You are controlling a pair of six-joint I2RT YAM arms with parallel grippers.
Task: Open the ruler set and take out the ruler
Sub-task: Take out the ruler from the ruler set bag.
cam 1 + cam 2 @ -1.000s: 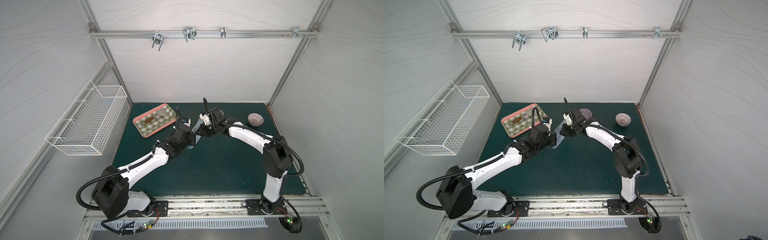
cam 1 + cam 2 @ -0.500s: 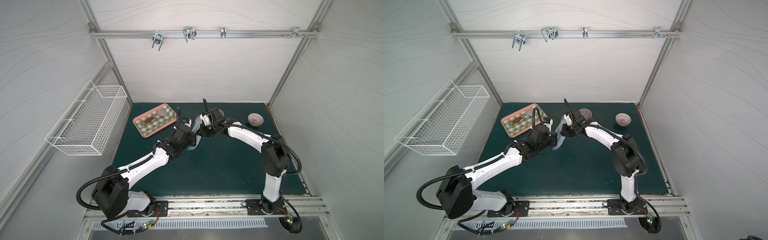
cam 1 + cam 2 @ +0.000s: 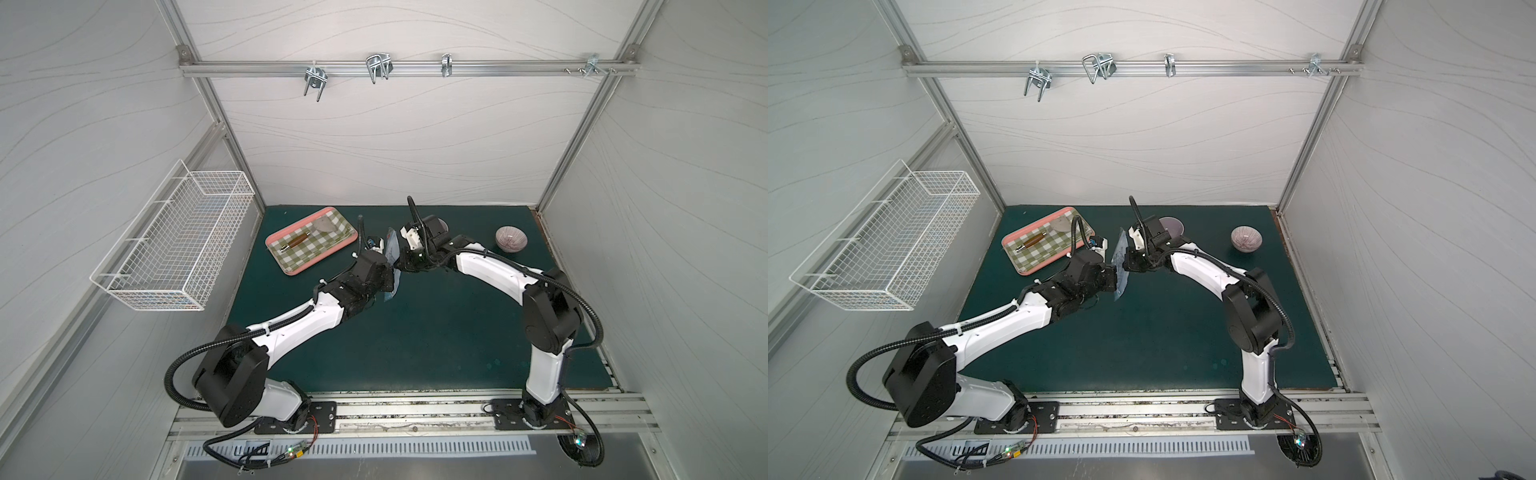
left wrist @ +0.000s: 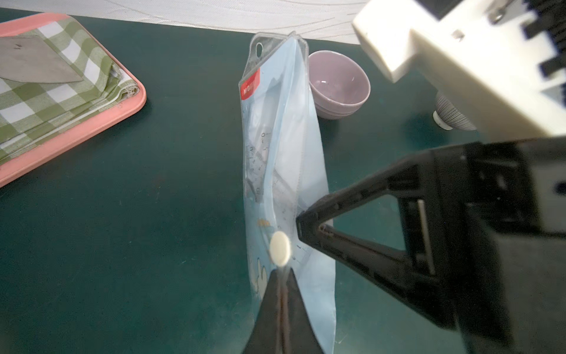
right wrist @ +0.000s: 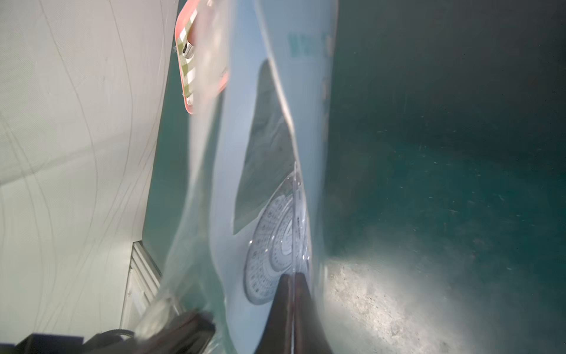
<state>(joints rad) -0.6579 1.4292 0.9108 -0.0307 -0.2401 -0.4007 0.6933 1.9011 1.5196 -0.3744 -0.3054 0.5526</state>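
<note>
- Step in hand: opening the ruler set [image 4: 280,147], with nothing taken out of it yet.
- Ruler set: lifted clear of the counter [image 3: 436,340], standing on edge between the two hands, hang tab pointing toward the back wall; placed between the checked tray [image 3: 309,266] and a purple bowl [image 4: 338,85].
- Left hand [image 4: 281,274]: clenched on the end away from the tab, just below a round white stud [image 4: 280,252].
- Right hand [image 4: 301,226]: clenched on the long edge of the clear sleeve, just beside that stud; seemingly pinching plastic only, with a protractor [image 5: 275,245] close to the fingertips.
- Rulers [image 4: 260,159] visible through the plastic, all inside.
- Sleeve layers bowed apart along the gripped edge, so probably the start of prying it open.
- Next move, as a judgement: hold firm with the left hand, draw the right hand away gently to part the layers and widen the mouth, then let go and reach in for the ruler.
- Care needed: thin, slippery plastic, likely to slide out of a pinch or twist.
</note>
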